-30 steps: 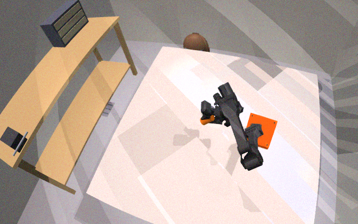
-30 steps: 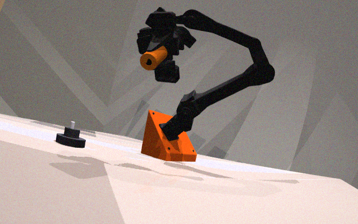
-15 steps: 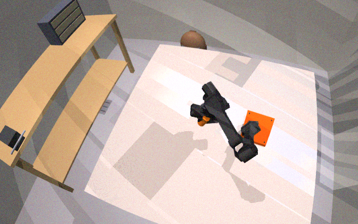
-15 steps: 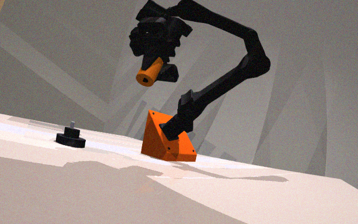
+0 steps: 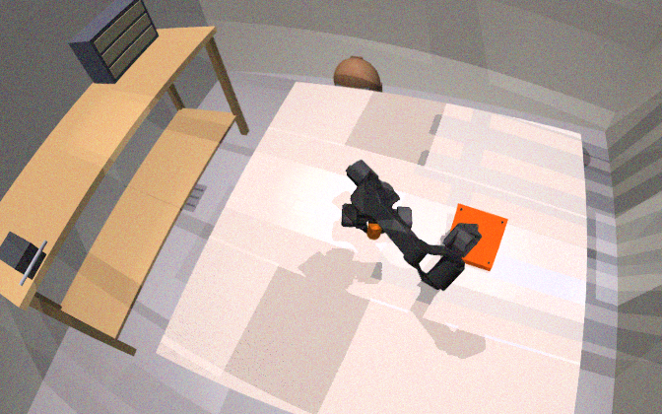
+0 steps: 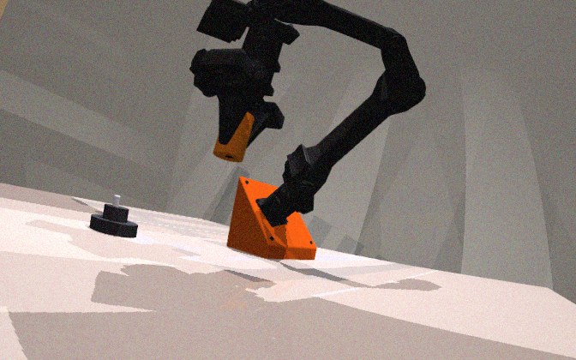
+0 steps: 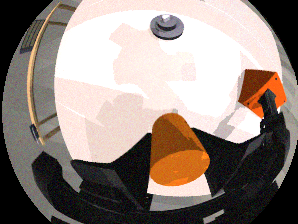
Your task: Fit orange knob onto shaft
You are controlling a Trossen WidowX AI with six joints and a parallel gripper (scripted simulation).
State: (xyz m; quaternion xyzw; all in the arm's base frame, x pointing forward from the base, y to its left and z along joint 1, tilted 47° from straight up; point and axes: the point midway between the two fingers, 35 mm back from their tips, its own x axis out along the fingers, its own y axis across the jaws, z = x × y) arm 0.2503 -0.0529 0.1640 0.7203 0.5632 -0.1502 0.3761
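Note:
My gripper [image 5: 372, 223] [image 6: 237, 141] [image 7: 170, 133] is shut on the orange knob [image 5: 374, 232] [image 6: 235, 147] [image 7: 180, 167], high above the table. The knob is tilted slightly, and its underside faces down in the exterior view, with part of a dark hole showing; the hole's flat side cannot be made out. The dark round pedestal [image 6: 113, 226] [image 7: 167, 32] stands on the table, left of and well below the knob in the exterior view and at the top of the wrist view. Its silver shaft [image 6: 117, 200] [image 7: 165, 18] points up. The pedestal is not visible in the top view.
The arm's orange wedge base [image 5: 494, 237] [image 6: 249, 227] [image 7: 255, 82] stands on the pale table [image 5: 419, 365] [image 6: 386, 330], to the right of the pedestal in the exterior view. A wooden bench [image 5: 113, 115] stands beyond the table's left edge. Patchy shadows cross the table.

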